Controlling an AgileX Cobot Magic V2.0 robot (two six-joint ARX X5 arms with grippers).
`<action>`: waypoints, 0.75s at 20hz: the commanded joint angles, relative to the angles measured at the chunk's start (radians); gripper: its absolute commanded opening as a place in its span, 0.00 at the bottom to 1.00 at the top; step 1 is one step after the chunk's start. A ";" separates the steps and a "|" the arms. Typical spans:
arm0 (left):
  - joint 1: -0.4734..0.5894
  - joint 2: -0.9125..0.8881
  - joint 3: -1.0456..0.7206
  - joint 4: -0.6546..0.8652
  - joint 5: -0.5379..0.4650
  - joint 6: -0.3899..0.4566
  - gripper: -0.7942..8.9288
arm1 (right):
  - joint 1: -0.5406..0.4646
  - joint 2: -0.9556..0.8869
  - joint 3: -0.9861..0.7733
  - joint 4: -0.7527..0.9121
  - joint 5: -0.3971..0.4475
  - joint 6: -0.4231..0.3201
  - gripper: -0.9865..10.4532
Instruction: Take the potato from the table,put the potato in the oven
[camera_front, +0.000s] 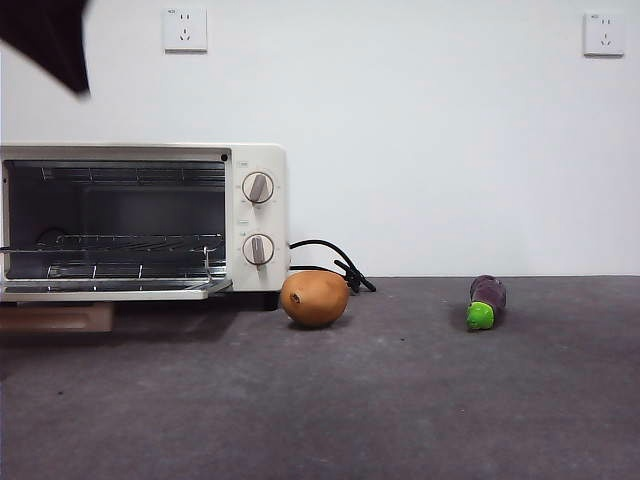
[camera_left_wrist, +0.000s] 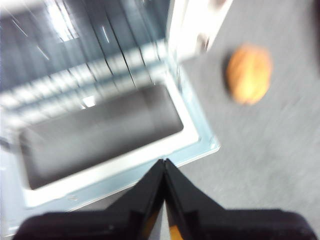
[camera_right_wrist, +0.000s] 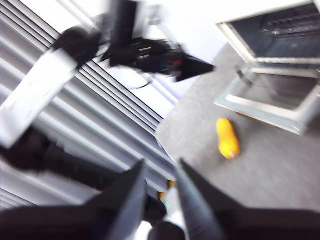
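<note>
Black left tool closed, empty.

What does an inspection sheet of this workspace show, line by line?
Surface: grey table, bare in front.
Job's things: potato on the table beside the oven, whose door hangs open; racks bare.
Clutter: eggplant lying apart.
Grippers: left gripper shut, above the open door; right gripper open, holding nothing.
Cables: black cord behind the potato.
Surroundings: white wall, two sockets.
</note>
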 joint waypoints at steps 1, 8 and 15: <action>-0.001 -0.150 -0.005 -0.031 -0.001 0.017 0.08 | 0.132 0.079 0.006 0.136 0.109 0.137 0.35; 0.000 -0.513 -0.004 -0.210 -0.087 0.016 0.08 | 0.306 0.434 0.288 -0.141 0.409 0.076 0.56; 0.000 -0.710 -0.004 -0.369 -0.177 -0.003 0.08 | 0.365 0.779 0.748 -0.631 0.874 -0.060 0.56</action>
